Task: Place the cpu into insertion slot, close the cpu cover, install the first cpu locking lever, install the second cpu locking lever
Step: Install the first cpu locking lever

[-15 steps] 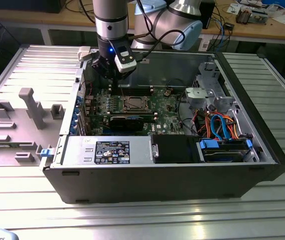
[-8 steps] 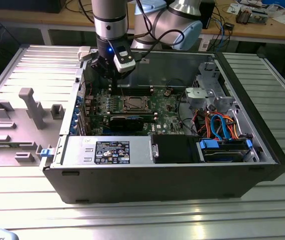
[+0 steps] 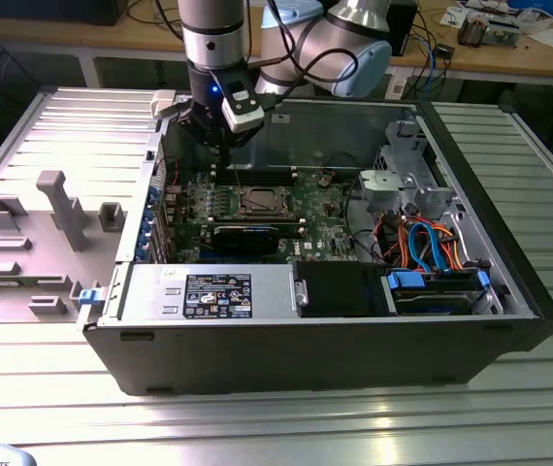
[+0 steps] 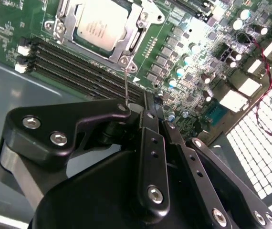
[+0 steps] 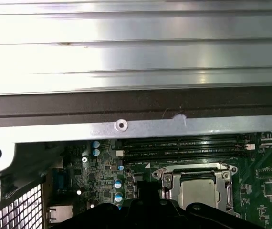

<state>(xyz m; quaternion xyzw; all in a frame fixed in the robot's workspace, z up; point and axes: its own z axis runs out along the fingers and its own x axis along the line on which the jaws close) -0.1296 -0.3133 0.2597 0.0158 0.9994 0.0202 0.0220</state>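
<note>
Silver-grey arm [image 3: 213, 34], pale blue joint cap [image 3: 369, 53]; black hand [image 4: 148, 114], silver screws [image 4: 58, 139].

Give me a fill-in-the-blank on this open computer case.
The cpu sits in its ___ on the green motherboard. The cpu cover lies ___ over it. A thin locking lever sticks up beside the cover, close to the black ___.
Missing words: socket, closed, tool.

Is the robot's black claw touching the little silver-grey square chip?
Apart. In the second wrist view, the black gripper sits clear of the silver-grey square cpu, with black memory slots showing between them.
</note>
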